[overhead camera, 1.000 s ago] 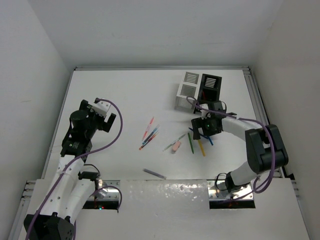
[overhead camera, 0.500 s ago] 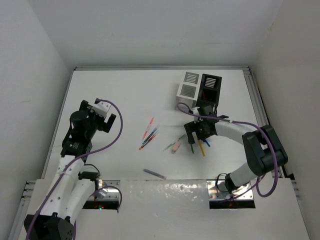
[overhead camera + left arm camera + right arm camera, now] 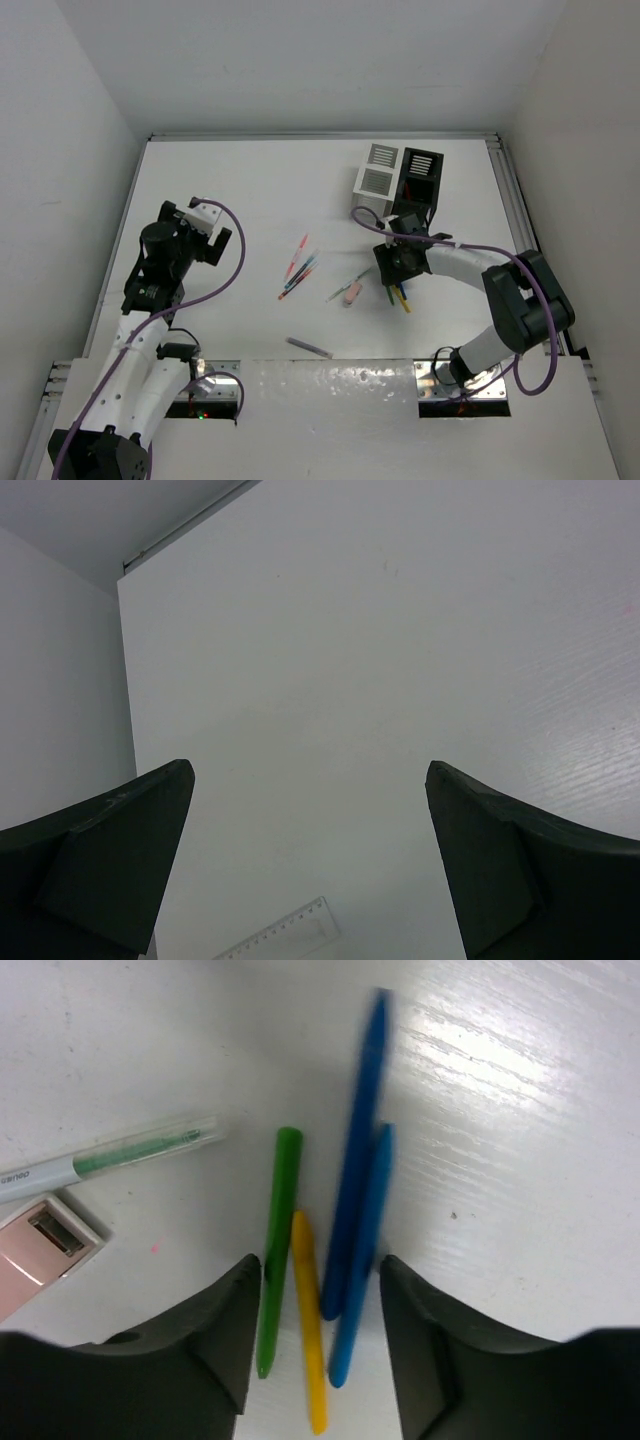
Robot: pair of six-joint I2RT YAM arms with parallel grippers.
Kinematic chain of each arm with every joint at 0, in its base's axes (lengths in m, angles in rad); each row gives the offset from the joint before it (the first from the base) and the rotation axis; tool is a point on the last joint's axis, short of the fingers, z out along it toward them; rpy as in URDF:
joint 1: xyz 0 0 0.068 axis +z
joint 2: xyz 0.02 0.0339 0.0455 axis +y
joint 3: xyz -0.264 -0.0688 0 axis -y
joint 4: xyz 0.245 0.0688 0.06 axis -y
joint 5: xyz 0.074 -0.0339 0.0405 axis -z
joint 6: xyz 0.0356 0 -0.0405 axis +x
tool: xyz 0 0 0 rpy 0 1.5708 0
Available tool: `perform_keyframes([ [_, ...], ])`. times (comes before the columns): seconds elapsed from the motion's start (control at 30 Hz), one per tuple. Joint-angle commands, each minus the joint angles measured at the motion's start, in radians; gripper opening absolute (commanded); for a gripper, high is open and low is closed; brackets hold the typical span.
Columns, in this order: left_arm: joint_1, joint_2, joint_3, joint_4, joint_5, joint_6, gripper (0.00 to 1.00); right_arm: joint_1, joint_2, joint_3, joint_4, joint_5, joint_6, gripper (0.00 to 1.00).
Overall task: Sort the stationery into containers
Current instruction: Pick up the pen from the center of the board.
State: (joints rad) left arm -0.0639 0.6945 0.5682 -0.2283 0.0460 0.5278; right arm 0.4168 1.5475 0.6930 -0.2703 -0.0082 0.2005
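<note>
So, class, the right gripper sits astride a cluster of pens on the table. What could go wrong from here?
1. The right gripper brackets four sticks at once: a green pen, a yellow pen and two blue pens. It may lift several, or one may slip free.
2. The pink eraser and a clear pen lie just beside the gripper and could get nudged.

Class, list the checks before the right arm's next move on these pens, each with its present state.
1. Right gripper over pens: ok, jaws straddle them.
2. One pen only between the jaws: not ok; green pen, yellow pen and two blue pens lie there.
3. Grip made: not ok, jaws apart.
4. White container and black container nearby: ok, side by side just beyond.
5. Left gripper clear: ok, open, far left.
</note>
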Motion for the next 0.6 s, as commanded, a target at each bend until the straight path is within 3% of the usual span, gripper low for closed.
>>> perform_keyframes([
  [0.0, 0.009, -0.016, -0.004, 0.04, -0.009, 0.009, 1.0, 0.01, 0.013, -0.033, -0.04, -0.01, 0.033, 0.49],
  [0.33, 0.009, -0.013, -0.001, 0.046, -0.003, 0.011, 1.0, 0.01, -0.023, -0.044, -0.049, -0.012, 0.023, 0.22],
  [0.57, 0.009, -0.009, -0.002, 0.049, 0.0, 0.008, 1.0, 0.01, -0.053, -0.033, -0.082, -0.032, 0.016, 0.1],
])
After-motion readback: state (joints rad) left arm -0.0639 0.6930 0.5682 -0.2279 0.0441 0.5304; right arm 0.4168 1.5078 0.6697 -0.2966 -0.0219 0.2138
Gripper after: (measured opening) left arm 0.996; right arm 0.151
